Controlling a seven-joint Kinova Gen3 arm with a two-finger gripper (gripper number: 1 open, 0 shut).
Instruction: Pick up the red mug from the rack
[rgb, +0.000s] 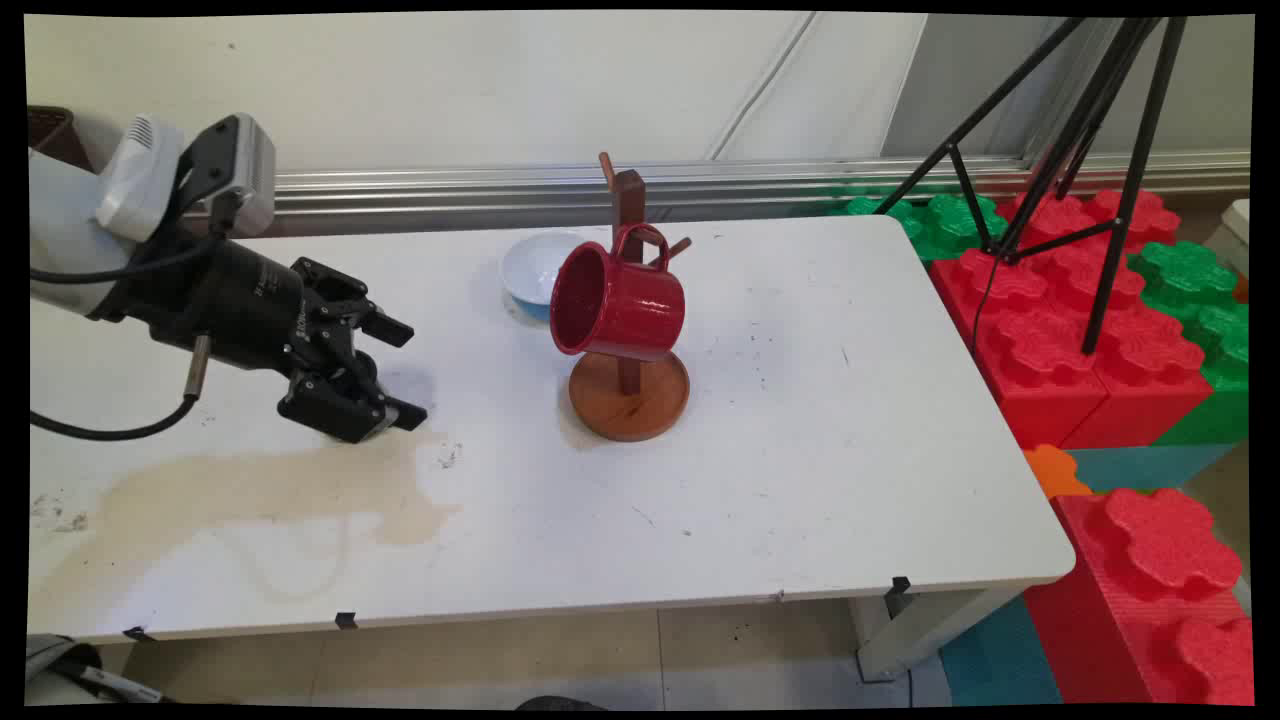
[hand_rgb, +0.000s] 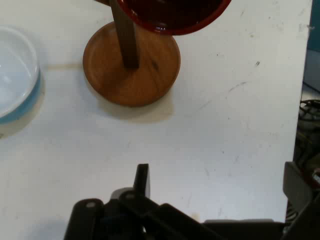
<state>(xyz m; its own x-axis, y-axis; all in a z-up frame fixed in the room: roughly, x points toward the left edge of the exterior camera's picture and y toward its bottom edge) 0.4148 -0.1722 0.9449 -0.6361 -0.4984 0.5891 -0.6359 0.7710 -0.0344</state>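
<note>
Two black fingers of the gripper (rgb: 392, 372) stand spread wide apart over the white table (rgb: 800, 480), holding nothing and touching nothing. Nearest to it, off to its right, a red mug (rgb: 618, 302) hangs by its handle on a wooden mug stand (rgb: 629, 398). Just behind sits a pale blue bowl (rgb: 532, 270).
</note>
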